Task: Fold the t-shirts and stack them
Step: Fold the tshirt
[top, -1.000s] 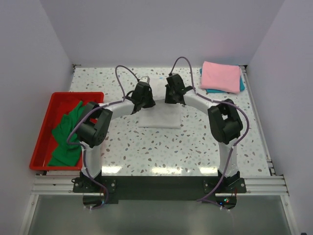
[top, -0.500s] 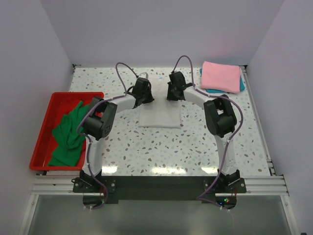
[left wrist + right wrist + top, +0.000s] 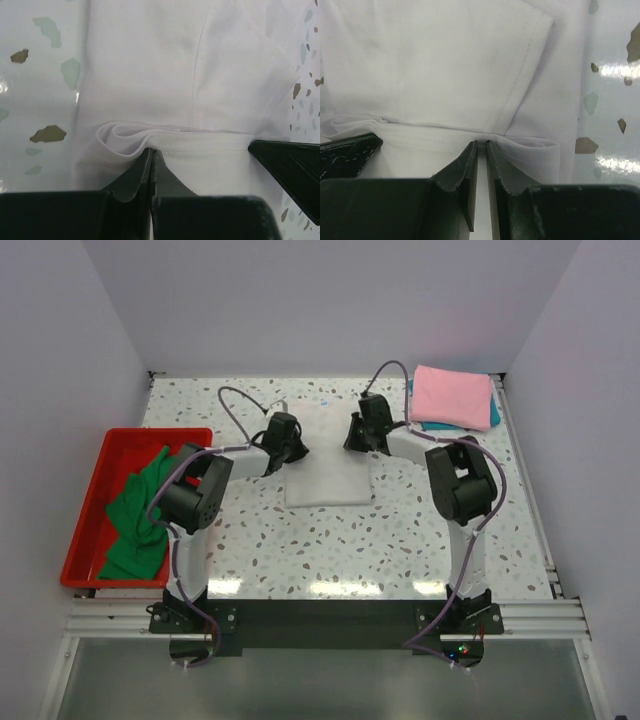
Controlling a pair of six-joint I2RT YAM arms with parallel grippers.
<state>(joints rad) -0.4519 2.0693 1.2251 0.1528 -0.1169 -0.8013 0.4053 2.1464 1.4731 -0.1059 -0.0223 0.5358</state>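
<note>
White t-shirt (image 3: 328, 480) cloth is pinched by both arms: the left gripper (image 3: 151, 151) is closed tight on a doubled fold at its left side, and the right gripper (image 3: 481, 144) is all but closed on the same fold at its right side. Beyond the fingers the shirt lies flat in the middle of the table (image 3: 250, 540), reaching toward the far edge. The held fold runs left to right, with neither arm nearer.

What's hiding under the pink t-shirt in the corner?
A teal t-shirt lies under the pink t-shirt. Only its edges peek out, on the right and along the near side. The rest is covered, so whether anything else lies below cannot be seen.
</note>
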